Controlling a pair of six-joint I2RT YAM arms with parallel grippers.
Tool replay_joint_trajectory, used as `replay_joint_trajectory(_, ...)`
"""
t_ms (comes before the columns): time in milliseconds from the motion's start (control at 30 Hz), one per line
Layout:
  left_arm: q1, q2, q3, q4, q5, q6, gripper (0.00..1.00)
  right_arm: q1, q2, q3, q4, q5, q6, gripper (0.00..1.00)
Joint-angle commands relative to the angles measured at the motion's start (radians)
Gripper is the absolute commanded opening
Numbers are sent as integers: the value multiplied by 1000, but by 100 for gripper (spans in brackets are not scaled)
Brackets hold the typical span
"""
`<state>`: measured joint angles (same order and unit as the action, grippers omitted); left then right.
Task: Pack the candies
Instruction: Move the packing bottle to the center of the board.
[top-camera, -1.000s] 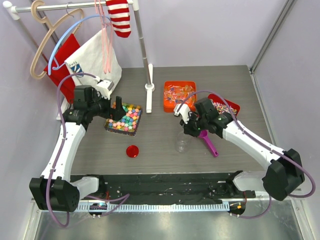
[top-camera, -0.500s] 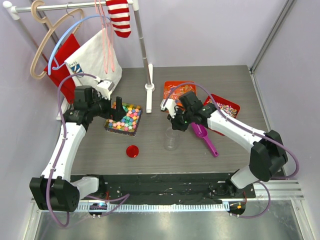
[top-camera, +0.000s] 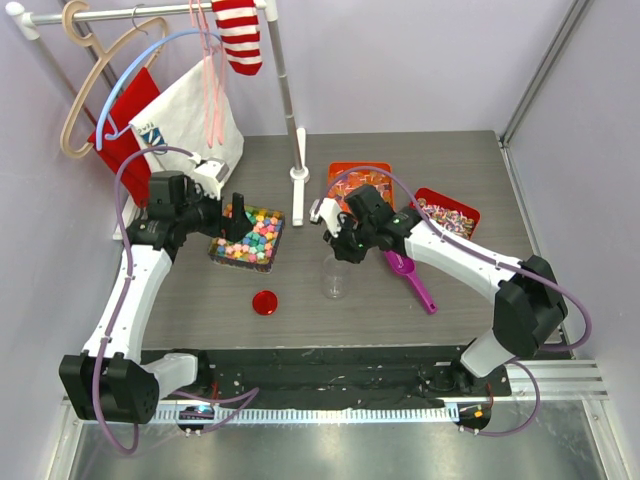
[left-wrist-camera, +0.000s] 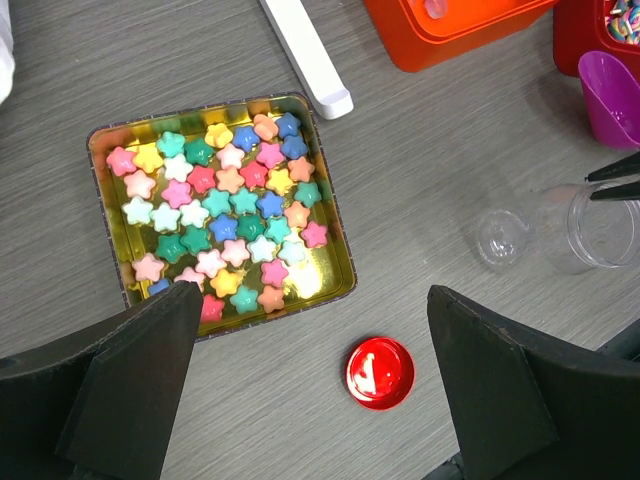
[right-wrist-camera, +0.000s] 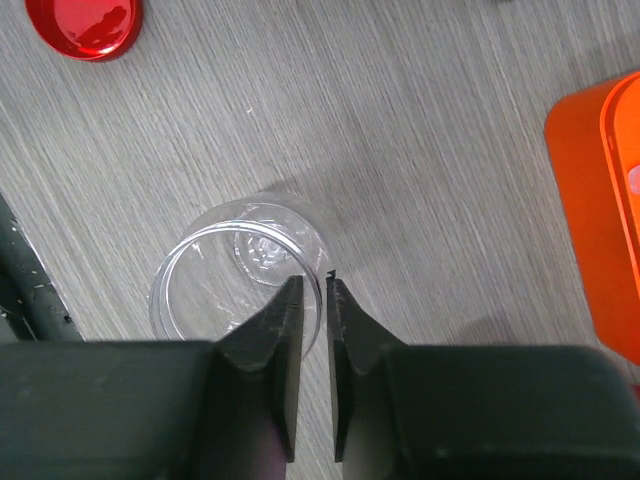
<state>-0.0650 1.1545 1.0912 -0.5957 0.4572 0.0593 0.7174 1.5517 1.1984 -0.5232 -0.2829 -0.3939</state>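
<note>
Grey wood-grain table (top-camera: 390, 325), lilac walls on three sides, arm bases at the near edge.

Nearest loose item was the red lid (top-camera: 265, 302), flat on the table and off the jar. Just behind and right of it was the clear jar (right-wrist-camera: 235, 270), mouth up and empty. Right claw (right-wrist-camera: 313, 285) was clamped on the jar's rim, one finger inside the wall and one outside. Couldn't tell whether the base was on the table or just off it. Purple scoop (top-camera: 412, 275) lay just right of the jar, untouched.

Further back on the left, the candies (left-wrist-camera: 215, 215), small stars in mixed colours, all sat in the square gold tray (left-wrist-camera: 338, 230). Left claw (left-wrist-camera: 312, 300) hovered over the tray's near edge, fingers spread wide, holding nothing.

Step, as I read it: jar placement, no filling yet. Next move probably needs the jar set down near the tray and let go, since the scoop needs a free claw. The left could brace the jar.

Room: bare table between jar and tray, enough for a short slide left. Watch the lid on that path, and the white post foot (top-camera: 298, 195) between the tray and the orange tin (top-camera: 345, 168). Red tin (top-camera: 470, 215) sat far right. Clothes rail (top-camera: 150, 12) and hanging bags crowded the back left, close behind the left arm.
</note>
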Motion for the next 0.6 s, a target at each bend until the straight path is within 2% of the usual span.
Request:
replay_joint_trajectory(0, -1, -7, -2, 33, 15, -3, 100, 11, -22, 41, 31, 17, 9, 24)
replay_joint_trajectory(133, -1, -7, -1, 34, 12, -3, 100, 14, -33, 50, 14, 22, -2, 38)
replay_joint_trajectory(233, -1, -6, -2, 33, 11, -3, 100, 17, -42, 62, 0, 31, -10, 54)
replay_joint_trajectory(400, -1, -10, -4, 33, 11, -1, 100, 17, -110, 52, -12, 80, -25, 64)
replay_joint_trajectory(567, -1, -9, -4, 33, 12, 4, 100, 14, -254, -35, -8, 154, -56, 80)
